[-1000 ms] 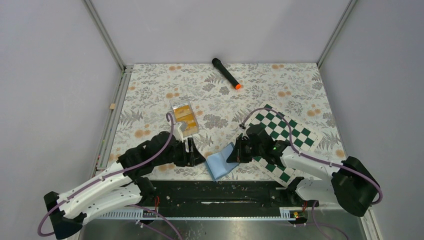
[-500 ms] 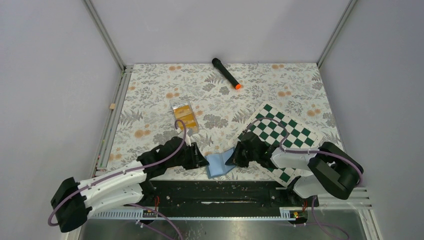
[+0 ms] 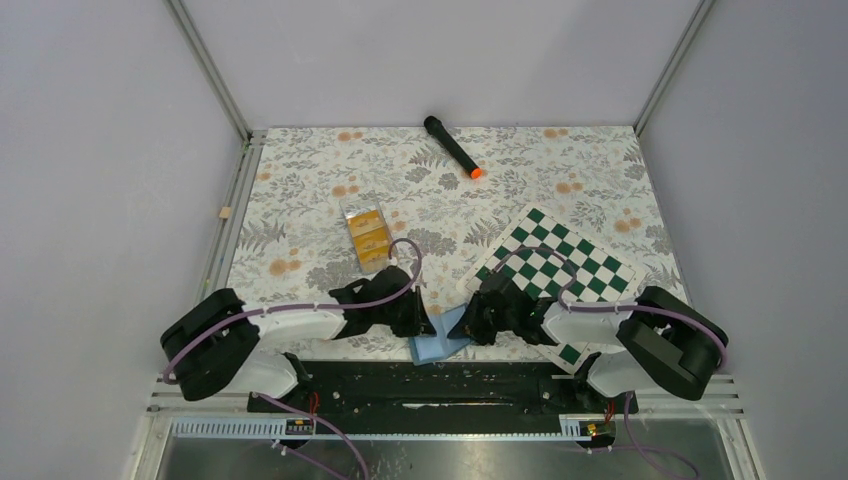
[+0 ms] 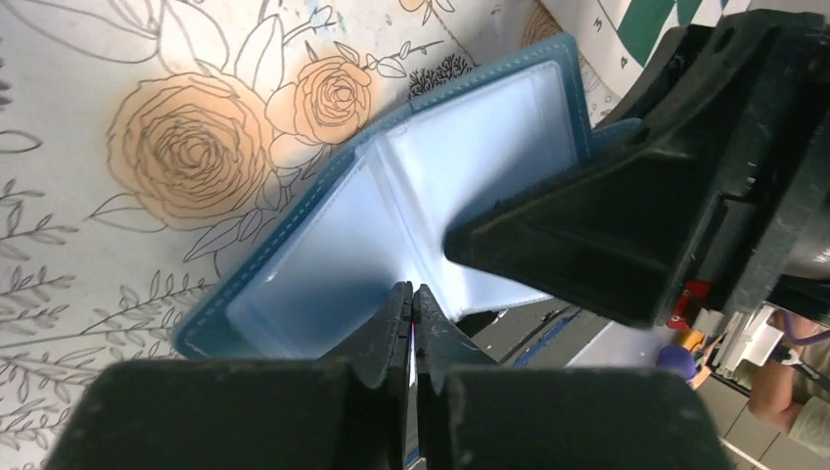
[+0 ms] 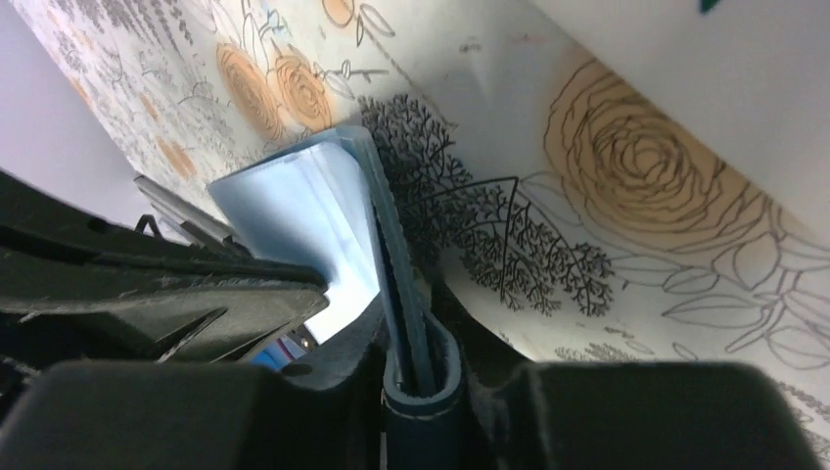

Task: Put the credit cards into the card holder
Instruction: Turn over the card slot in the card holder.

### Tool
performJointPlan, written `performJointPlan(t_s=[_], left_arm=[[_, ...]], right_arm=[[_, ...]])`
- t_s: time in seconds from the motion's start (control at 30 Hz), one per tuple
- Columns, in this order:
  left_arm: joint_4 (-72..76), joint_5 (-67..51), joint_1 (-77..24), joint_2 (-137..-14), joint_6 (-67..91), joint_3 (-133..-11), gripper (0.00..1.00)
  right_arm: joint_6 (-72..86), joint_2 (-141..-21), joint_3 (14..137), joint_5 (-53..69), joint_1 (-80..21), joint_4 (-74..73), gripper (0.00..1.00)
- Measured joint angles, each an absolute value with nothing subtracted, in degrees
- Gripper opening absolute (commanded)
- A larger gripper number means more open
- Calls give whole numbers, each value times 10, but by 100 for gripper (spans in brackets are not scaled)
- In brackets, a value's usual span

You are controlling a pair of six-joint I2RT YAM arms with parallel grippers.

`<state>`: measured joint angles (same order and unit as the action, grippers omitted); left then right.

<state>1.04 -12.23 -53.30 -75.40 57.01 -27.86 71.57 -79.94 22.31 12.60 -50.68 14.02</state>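
Credit cards [image 3: 368,238]: every one I can see lies in the clear tray [image 3: 345,207], well left of the chessboard [image 3: 570,262] and a little farther back. None are in the card holder or in either gripper, so loading has not begun. I judge the present step is opening and steadying the holder. My left gripper [image 4: 411,304]: fingers pressed together at the near end of the holder's fold; whether a thin clear leaf is caught between them I cannot tell. Card holder [image 4: 323,245]: on the worktop [image 3: 300,200] just left of the chessboard's near-left corner, spread open, pale pockets up, empty as far as they show. My right gripper [image 5: 416,364]: pinching the holder's blue cover edge on the side toward the chessboard. Left to do: fetch each card from the tray and slide it into a pocket. Against a second ago: my left arm has swung toward the chessboard, from short of the holder right onto it, and folded low. My right arm's elbow has dropped too. The holder sits much where it was, now more covered. Tray and cards unmoved.
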Motion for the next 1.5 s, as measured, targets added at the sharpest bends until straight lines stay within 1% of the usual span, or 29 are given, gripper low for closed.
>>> performJointPlan(t_s=[0.03,0.1,0.17,0.23,0.33,0.5,0.6,0.67,0.83,0.87,0.9,0.93,1.0,1.07,1.13,1.23,1.3,1.37,1.43,1.5], left_arm=[[10,-122,-536,-768,568,-287,0],[9,-122,-541,-783,561,-296,0],[4,-122,-547,-794,549,-303,0],[-4,-122,-552,-799,534,-308,0],[-22,-122,-563,-807,507,-325,0],[-59,-119,-580,-833,466,-368,0],[-71,-117,-584,-837,452,-373,0],[-80,-116,-585,-838,448,-373,0],[-95,-113,-585,-838,439,-373,0],[-96,-112,-585,-837,437,-373,0],[-97,-112,-585,-837,437,-373,0],[-99,-111,-585,-836,435,-373,0],[-106,-110,-585,-829,433,-374,0],[-111,-108,-585,-818,432,-374,0],[-113,-107,-585,-802,430,-375,0],[-117,-106,-585,-778,431,-379,0],[-120,-105,-585,-760,431,-379,0],[-123,-103,-585,-741,434,-379,0],[-124,-100,-585,-726,436,-379,0],[-123,-98,-585,-715,440,-379,0]], right_arm=[[721,-796,220,126,-507,139,43],[728,-781,216,131,-507,134,56],[725,-756,216,131,-507,113,66],[718,-738,217,128,-507,92,73],[680,-705,236,111,-507,14,76],[606,-702,306,73,-506,-108,83],[568,-702,345,53,-506,-166,89],[551,-700,359,39,-506,-197,90],[520,-672,361,19,-497,-260,83],[517,-669,360,17,-494,-266,81],[513,-668,358,15,-490,-269,76],[510,-669,356,14,-487,-271,69],[502,-675,351,15,-479,-274,48],[493,-691,350,18,-472,-275,36],[486,-719,350,27,-466,-272,22],[475,-753,350,42,-462,-266,9],[473,-764,351,58,-461,-255,6],[474,-768,351,77,-461,-237,5],[482,-774,350,103,-461,-207,5],[499,-785,345,133,-461,-160,8]])
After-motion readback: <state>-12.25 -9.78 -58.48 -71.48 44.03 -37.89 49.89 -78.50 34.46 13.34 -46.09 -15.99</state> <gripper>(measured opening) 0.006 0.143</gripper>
